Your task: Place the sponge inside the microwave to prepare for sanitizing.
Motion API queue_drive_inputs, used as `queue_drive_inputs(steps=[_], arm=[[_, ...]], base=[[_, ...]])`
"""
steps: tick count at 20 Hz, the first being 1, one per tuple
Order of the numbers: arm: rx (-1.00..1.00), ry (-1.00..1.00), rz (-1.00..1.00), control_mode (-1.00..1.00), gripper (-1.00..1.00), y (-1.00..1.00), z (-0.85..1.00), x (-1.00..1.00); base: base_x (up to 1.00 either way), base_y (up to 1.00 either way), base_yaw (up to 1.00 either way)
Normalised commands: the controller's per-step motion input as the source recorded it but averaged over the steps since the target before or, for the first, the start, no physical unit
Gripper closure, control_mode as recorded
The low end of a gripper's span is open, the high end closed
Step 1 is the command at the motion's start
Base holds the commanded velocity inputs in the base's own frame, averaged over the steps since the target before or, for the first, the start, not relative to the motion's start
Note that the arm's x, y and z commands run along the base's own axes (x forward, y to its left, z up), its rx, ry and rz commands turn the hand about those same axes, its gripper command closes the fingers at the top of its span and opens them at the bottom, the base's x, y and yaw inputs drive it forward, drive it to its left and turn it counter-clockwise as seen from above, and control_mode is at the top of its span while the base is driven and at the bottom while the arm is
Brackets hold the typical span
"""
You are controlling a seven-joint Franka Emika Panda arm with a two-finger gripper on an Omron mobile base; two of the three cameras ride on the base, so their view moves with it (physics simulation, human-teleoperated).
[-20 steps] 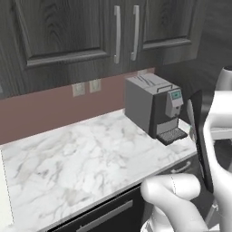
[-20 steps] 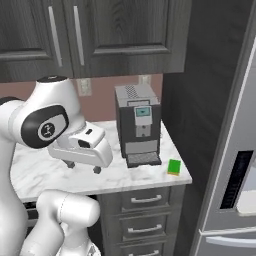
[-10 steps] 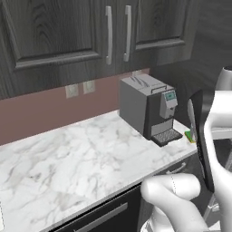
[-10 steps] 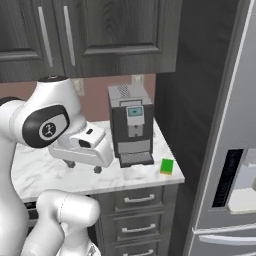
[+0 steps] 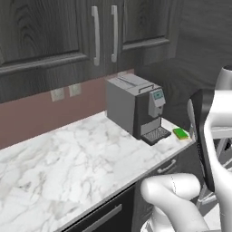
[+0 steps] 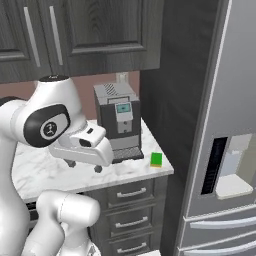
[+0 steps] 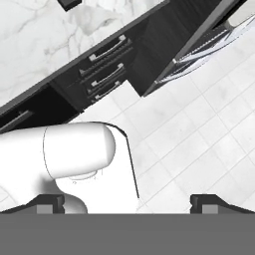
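Hand and base views show our jaws (image 7: 127, 201) wide, empty, well apart from the sponge (image 6: 156, 159) on the tabletop (image 6: 45, 170); soft and light, we'd pinch its long sides.

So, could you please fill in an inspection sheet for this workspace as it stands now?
Surface: white marble counter, mostly bare.
Job's things: green sponge flat near the counter's right end, beside the coffee machine; untouched.
Clutter: grey coffee machine upright against the wall.
Tool: tool open, holding nothing, facing the floor.
Cables: nothing seen.
Surroundings: dark cabinets above, drawers below, steel fridge to the right.
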Motion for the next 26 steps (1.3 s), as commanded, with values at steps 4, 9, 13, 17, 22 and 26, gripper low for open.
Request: queue_drive_inputs(steps=[4, 9, 13, 17, 22, 26], arm=[[0.00, 0.00, 0.00, 1.00, -1.00, 0.00, 0.00, 0.00], [0.00, 0.00, 0.00, 1.00, -1.00, 0.00, 0.00, 0.00], [0.00, 0.00, 0.00, 1.00, -1.00, 0.00, 0.00, 0.00], [0.00, 0.00, 0.00, 1.00, -1.00, 0.00, 0.00, 0.00], [0.00, -0.07, 0.00, -1.00, -1.00, -0.04, -0.01, 0.37], [0.00, -0.12, 0.01, -1.00, -1.00, -0.04, -0.01, 0.57]], base=[[0.11, -0.01, -0.24], [0.14, 0.00, -0.08], [0.16, 0.00, 0.00], [0.26, 0.00, -0.01], [0.06, 0.00, 0.00], [0.00, 0.00, 0.00]])
